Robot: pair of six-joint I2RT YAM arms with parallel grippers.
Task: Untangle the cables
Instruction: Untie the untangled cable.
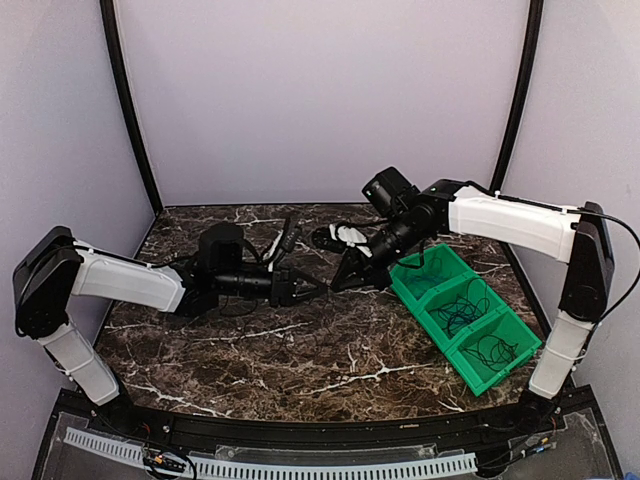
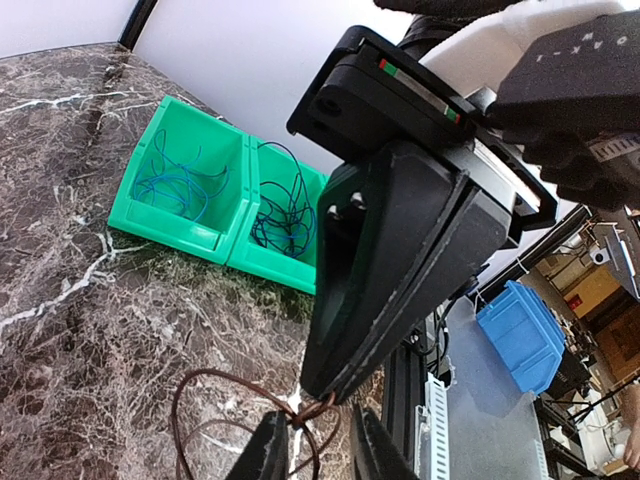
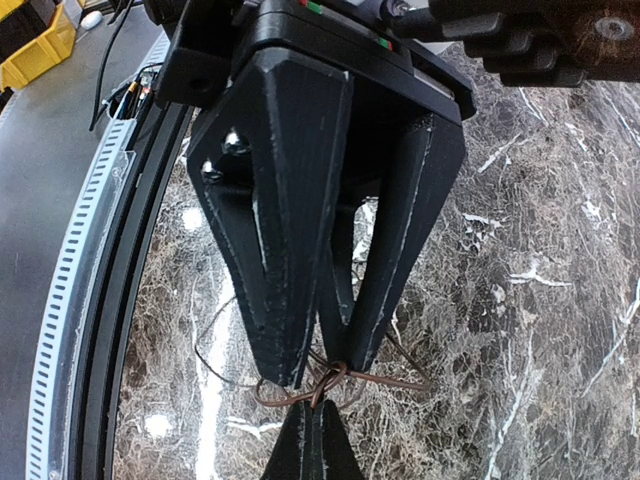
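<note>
A thin brown cable (image 3: 395, 378) hangs in loose loops (image 2: 195, 395) above the marble table, with a small knot (image 3: 335, 380) in it. My right gripper (image 3: 314, 405) is shut on the cable at that knot, and in the left wrist view it (image 2: 326, 393) points down with the cable pinched at its tip. My left gripper (image 2: 318, 412) is open, its fingers (image 3: 283, 350) straddling the same knot from the opposite side. From above, both grippers meet tip to tip at mid-table: left (image 1: 312, 291), right (image 1: 340, 282). A blue cable (image 2: 180, 180) and a dark cable (image 2: 285, 215) lie in a green bin.
A green bin with three compartments (image 1: 420, 308) stands on the right of the table, holding coiled cords (image 1: 462, 312). Dark cords and a white piece (image 1: 345, 235) are part of my right wrist. The table's front rail (image 3: 110, 300) runs close by, and a blue bin (image 2: 525, 335) sits beyond the table.
</note>
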